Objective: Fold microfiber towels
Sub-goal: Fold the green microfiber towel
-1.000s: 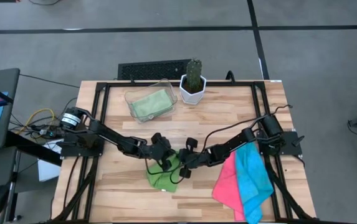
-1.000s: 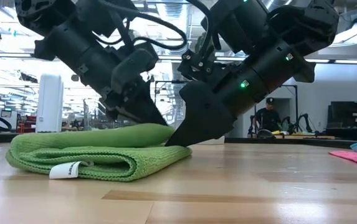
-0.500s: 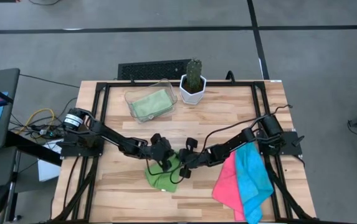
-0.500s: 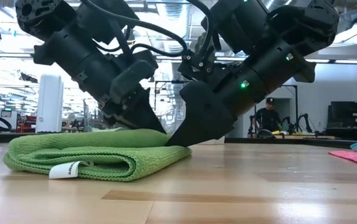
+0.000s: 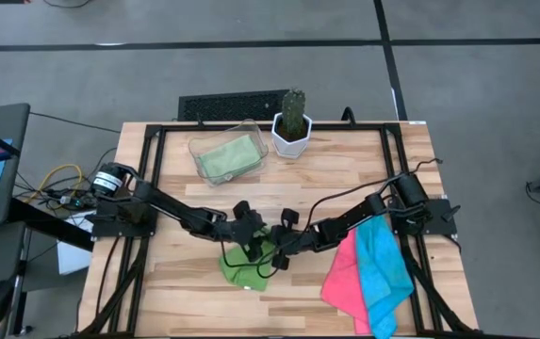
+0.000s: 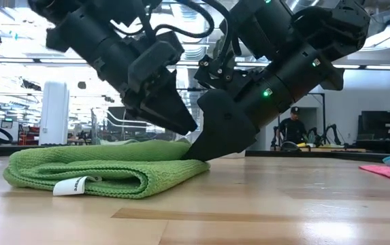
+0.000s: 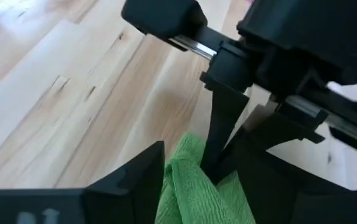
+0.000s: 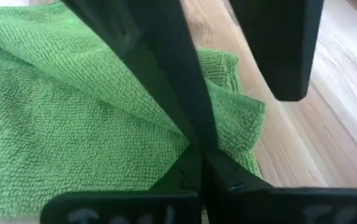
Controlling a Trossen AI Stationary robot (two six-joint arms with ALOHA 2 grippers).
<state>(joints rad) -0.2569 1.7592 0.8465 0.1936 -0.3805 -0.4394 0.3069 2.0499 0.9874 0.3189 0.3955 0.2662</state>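
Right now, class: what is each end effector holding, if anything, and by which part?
The right end effector is shut on the bright green towel's folded top corner. The left end effector is open just above it, holding nothing.

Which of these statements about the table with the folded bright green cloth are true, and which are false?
1. The left gripper is lifted clear of the folded bright green microfiber towel. True.
2. The right gripper is open. False: it is shut on the towel's edge.
3. The clear plastic tray holds a pink cloth. False: a pale green cloth.
4. The hot pink towel lies beside the cyan blue towel. True.
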